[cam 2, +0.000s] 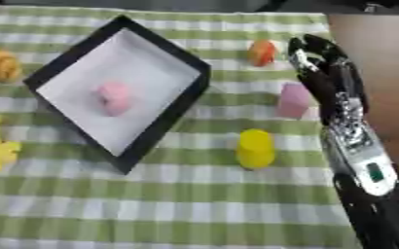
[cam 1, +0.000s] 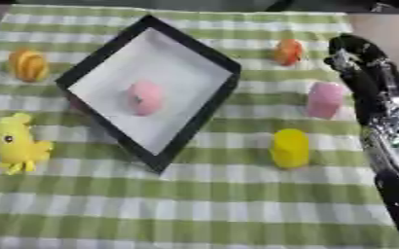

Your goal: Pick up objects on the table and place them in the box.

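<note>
— Where is the right hand (cam 2: 322,63)?
— Along the table's right edge, arm coming up from the near right corner. Its fingers are stretched out and relaxed, holding nothing, tips toward the left.
— What sits closest to it?
— A pink block (cam 1: 325,99), just beside the fingers on their left; whether they touch, I cannot tell. Beyond the fingertips, nearer the far edge, an orange object (cam 1: 288,51).
— And toward the near edge?
— A yellow cylinder (cam 1: 290,148), standing upright on the green checked cloth (cam 1: 194,209), apart from the arm.
— The box?
— The black-rimmed box (cam 1: 199,51) lies left of the middle, turned like a diamond, white inside. One round pink object (cam 1: 144,97) rests in it.
— Anything past the box?
— Near the left edge, a striped orange object (cam 1: 27,64) toward the far corner, and a yellow chick toy (cam 1: 14,143) nearer.
— The left hand?
— Not visible in either view.
</note>
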